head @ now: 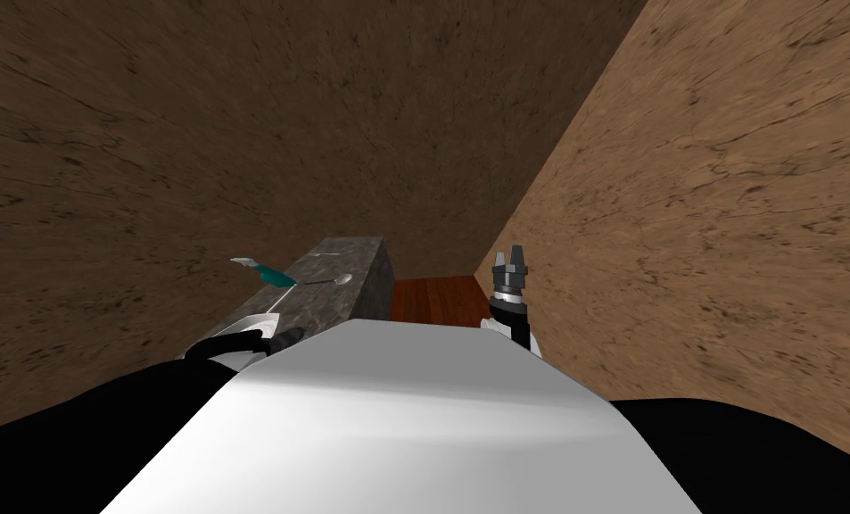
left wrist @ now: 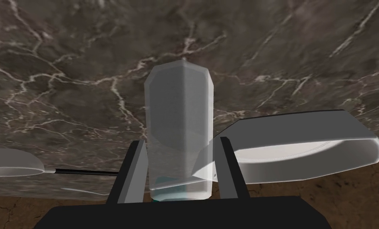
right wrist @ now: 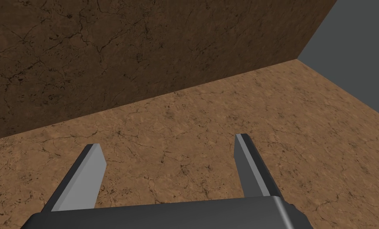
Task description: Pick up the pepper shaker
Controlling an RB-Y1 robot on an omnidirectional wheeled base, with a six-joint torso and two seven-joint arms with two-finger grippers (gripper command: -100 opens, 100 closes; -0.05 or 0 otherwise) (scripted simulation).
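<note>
The pepper shaker (left wrist: 178,115) is a pale, see-through grey cylinder with a faceted top, seen in the left wrist view against the dark marble counter (left wrist: 85,59). My left gripper (left wrist: 180,145) is shut on it, one finger pressing each side of its lower half. A trace of teal shows at the shaker's base near the gripper body. My right gripper (head: 510,259) is raised at my right, beside the brown wall. Its fingers (right wrist: 91,167) stand open with nothing between them.
A white bowl (left wrist: 304,159) sits right beside the shaker, close to one finger. A spoon (left wrist: 9,163) lies on the other side. In the head view the counter (head: 360,268) carries a spoon (head: 338,279) and a teal-handled tool (head: 271,275). Brown walls close in on both sides.
</note>
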